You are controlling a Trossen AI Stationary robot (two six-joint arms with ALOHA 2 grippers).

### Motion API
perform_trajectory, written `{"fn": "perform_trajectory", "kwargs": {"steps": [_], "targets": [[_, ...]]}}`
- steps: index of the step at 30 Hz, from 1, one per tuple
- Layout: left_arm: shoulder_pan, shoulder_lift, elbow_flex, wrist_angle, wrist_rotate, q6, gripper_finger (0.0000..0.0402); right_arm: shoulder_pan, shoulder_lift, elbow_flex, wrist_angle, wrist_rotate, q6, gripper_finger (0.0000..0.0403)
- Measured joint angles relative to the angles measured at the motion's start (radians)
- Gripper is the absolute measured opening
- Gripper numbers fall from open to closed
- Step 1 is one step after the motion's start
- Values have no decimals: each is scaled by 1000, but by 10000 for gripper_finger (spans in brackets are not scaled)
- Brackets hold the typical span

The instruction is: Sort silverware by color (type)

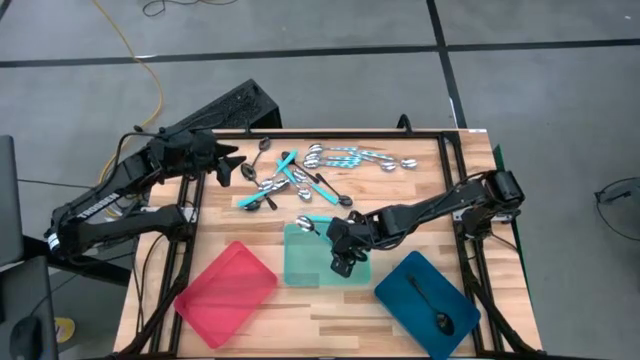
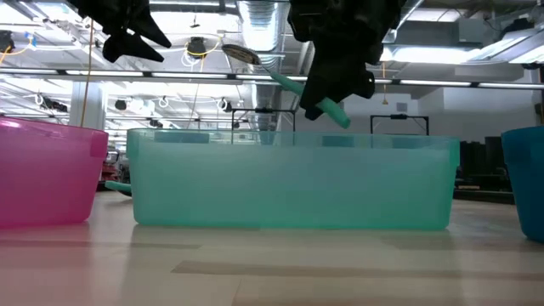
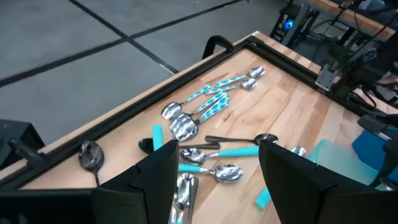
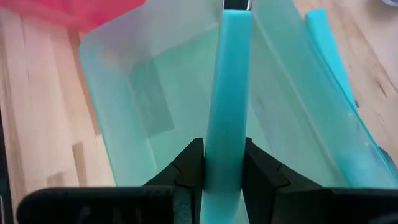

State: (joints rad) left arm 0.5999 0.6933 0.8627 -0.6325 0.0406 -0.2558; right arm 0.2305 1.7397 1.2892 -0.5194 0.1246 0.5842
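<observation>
Between the right gripper [image 4: 222, 163] jaws, clenched: turquoise-handled spoon [image 4: 227, 93], over teal tray [image 4: 124, 93].

Wooden table [image 1: 400, 200], loose spoons [image 1: 300, 175], three trays [image 1: 225, 292]

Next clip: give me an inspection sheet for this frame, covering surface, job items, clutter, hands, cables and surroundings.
Surface: wooden table, black frame around it.
Job items: spoon pile at the far side, mixing silver, turquoise-handled and dark ones; one dark spoon lies in the blue tray; red tray holds nothing seen; teal tray sits between them.
Clutter: nothing seen.
Hands: right hand grips a turquoise-handled spoon above the teal tray; left hand open beside the pile.
Cables: yellow cable on the floor.
Surroundings: grey floor; lab ceiling lights in the low view.
</observation>
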Motion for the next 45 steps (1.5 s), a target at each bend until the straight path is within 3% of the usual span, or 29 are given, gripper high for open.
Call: {"fn": "perform_trajectory", "kwargs": {"steps": [12,26,40,45], "targets": [[0,0,0,-49,-2,-71,206,-3,18,2,-31,-74,-172,99],[0,0,0,-94,-130,-98,206,0,157,30,-27,-76,-140,99],[0,0,0,-97,-135,-100,206,-1,209,65,-144,-63,-94,99],[0,0,0,-96,-135,-100,206,4,209,65,-158,-66,-90,138]]}}
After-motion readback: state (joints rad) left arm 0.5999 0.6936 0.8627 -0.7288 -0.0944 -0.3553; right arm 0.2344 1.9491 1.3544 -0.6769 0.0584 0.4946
